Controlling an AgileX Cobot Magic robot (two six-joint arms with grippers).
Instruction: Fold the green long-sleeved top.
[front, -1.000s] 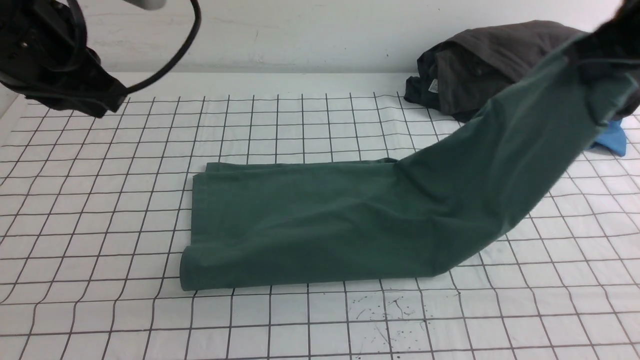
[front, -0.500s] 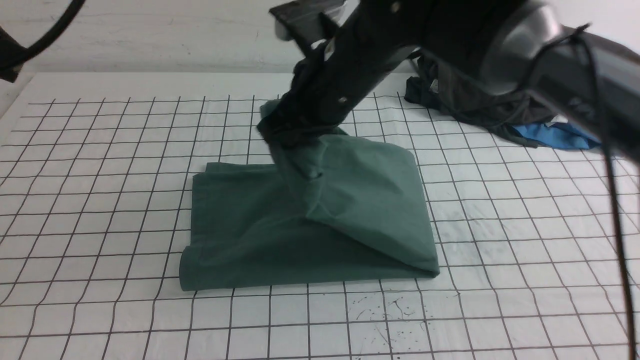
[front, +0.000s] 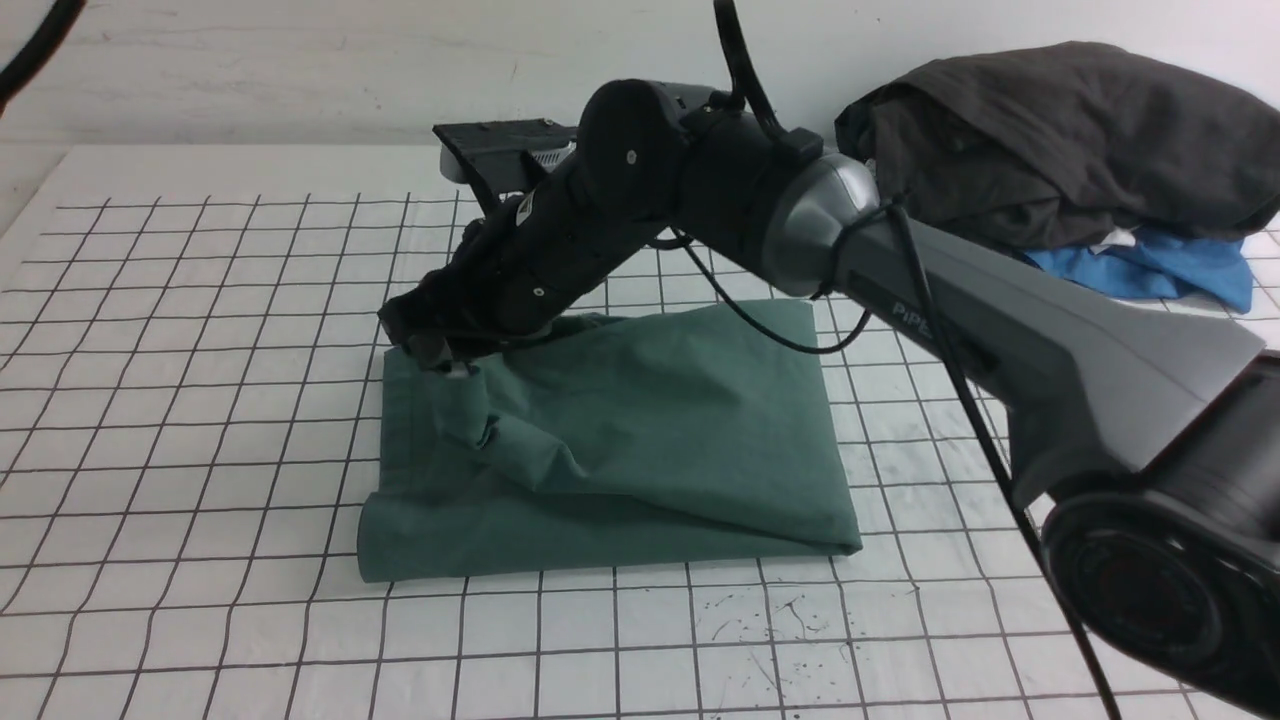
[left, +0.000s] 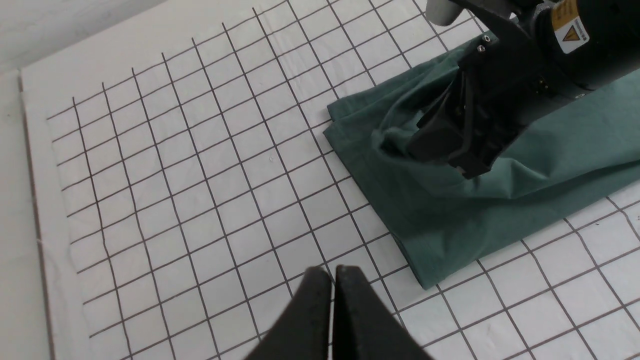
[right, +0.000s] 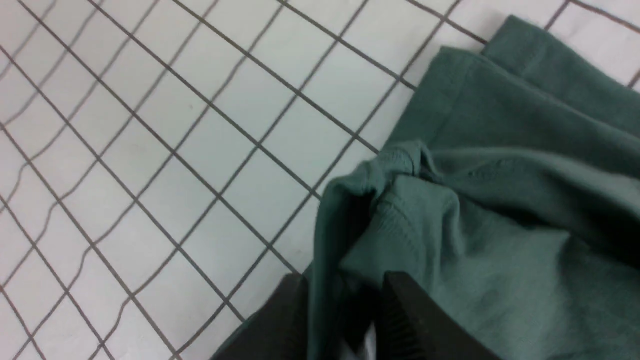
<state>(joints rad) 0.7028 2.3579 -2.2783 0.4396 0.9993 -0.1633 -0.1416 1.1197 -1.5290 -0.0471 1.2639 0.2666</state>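
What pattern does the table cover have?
The table cover is white with a grid of thin dark lines, clearest in the left wrist view.

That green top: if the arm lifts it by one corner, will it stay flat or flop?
Probably floppy: the green top bunches and sags in soft ridges where the right gripper meets it. Likely light for its size, since its thin folded layers lie nearly flat. Its matte cloth should drag, not slide, on the grid mat.

Right pincer (right: 345, 280) cut off at frame edge, its grip on top (front: 680, 420) unclear, top's far edge behind right arm (front: 1000, 330), blue garment (front: 1170, 265) mostly under dark heap (front: 1050, 130), left pincer (left: 333, 272) base cropped.
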